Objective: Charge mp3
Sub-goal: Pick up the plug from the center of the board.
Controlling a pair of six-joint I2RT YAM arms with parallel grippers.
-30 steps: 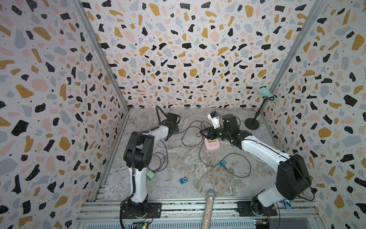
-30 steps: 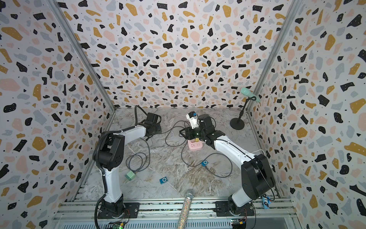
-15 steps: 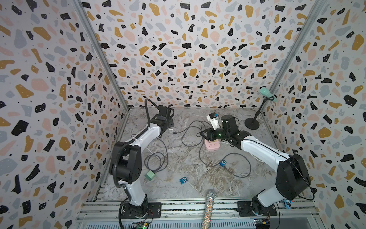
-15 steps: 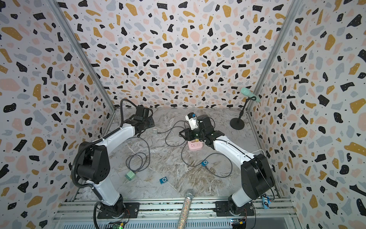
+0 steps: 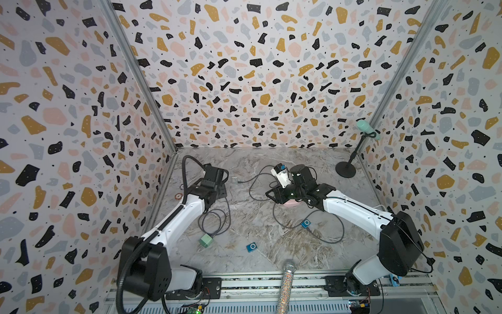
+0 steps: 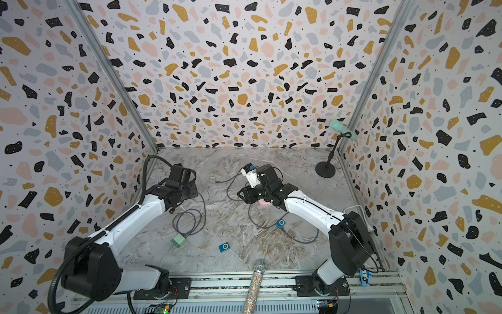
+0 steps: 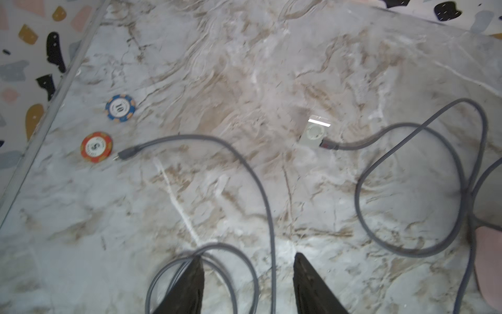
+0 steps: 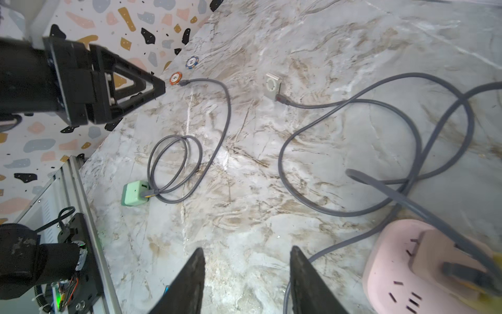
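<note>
The left gripper [image 7: 248, 258] and right gripper [image 8: 247, 251] are noted parted and empty; the silver mp3 player [image 7: 315, 133], toward the worktop's [image 7: 244, 68] far edge, is touched by a grey cable plug [image 7: 327, 145].

I count three mp3 players [image 5: 251, 246], two blue and one silver; two poker chips [image 7: 120, 108]; two microphones [image 5: 287, 282]; one green charger [image 5: 205, 240]; one pink power strip [image 8: 385, 267].

We find the mp3 player [image 7: 315, 134] lying toward the back of the table [image 5: 244, 212] with a cable plug [image 7: 328, 146] touching its edge, a poker chip [image 7: 96, 147] and a second chip [image 7: 120, 108] beside the left wall [image 5: 81, 136], a loose plug [image 7: 126, 154] just beside the first, the charger cube [image 5: 206, 240] near the front left, and the power strip [image 5: 290, 203] to the player's right.
</note>
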